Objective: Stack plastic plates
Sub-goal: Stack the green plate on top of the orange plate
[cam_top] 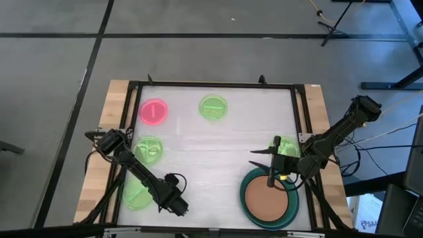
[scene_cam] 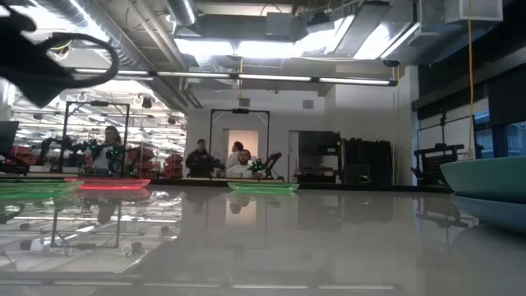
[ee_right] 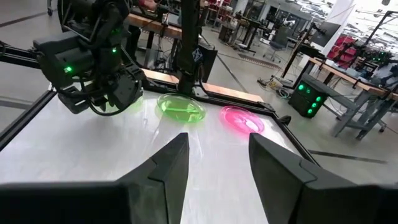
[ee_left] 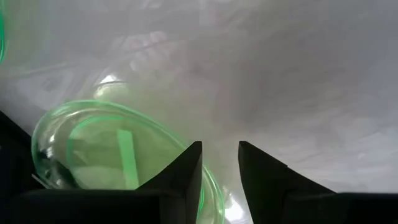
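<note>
Plates lie spread on the counter (cam_top: pixel 218 145); a green plate (cam_top: pixel 136 193) sits just beside the left end effector (cam_top: pixel 177 205), fingers slightly apart and empty. Right end effector (cam_top: pixel 270 170), open, hovers over the orange plate (cam_top: pixel 266 201).

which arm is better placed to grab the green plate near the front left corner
Left. The left gripper sits beside that green plate, fingers open with its rim right in front in the wrist view. The right gripper is over the terracotta plate.
</note>
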`<state>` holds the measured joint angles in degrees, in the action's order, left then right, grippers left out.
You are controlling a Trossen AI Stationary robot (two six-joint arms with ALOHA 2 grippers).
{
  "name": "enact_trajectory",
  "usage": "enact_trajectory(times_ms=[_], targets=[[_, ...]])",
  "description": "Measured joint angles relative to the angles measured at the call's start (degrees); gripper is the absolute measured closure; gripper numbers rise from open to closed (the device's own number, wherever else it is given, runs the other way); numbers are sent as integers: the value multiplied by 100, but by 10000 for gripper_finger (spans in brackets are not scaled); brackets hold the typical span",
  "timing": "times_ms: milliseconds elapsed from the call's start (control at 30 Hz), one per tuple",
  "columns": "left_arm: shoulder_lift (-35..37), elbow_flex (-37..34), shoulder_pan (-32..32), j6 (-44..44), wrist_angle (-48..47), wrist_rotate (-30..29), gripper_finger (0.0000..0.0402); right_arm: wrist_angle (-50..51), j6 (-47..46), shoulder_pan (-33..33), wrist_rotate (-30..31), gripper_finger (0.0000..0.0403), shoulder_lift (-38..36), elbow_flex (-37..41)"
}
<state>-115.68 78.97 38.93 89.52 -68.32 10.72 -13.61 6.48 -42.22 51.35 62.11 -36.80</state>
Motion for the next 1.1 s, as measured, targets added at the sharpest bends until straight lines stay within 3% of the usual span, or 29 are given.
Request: enact_trajectory(times_ms=[200,767,1100], targets=[[2,348,101,161,-579,31,304,128,-13,-13,-2,242,0,0],[2,-270,235,442,249,309,304,133,-2,-13,-1,242,0,0],[11,-380,238,-395,409,234,306,131,-15,-13,-2,242,0,0]])
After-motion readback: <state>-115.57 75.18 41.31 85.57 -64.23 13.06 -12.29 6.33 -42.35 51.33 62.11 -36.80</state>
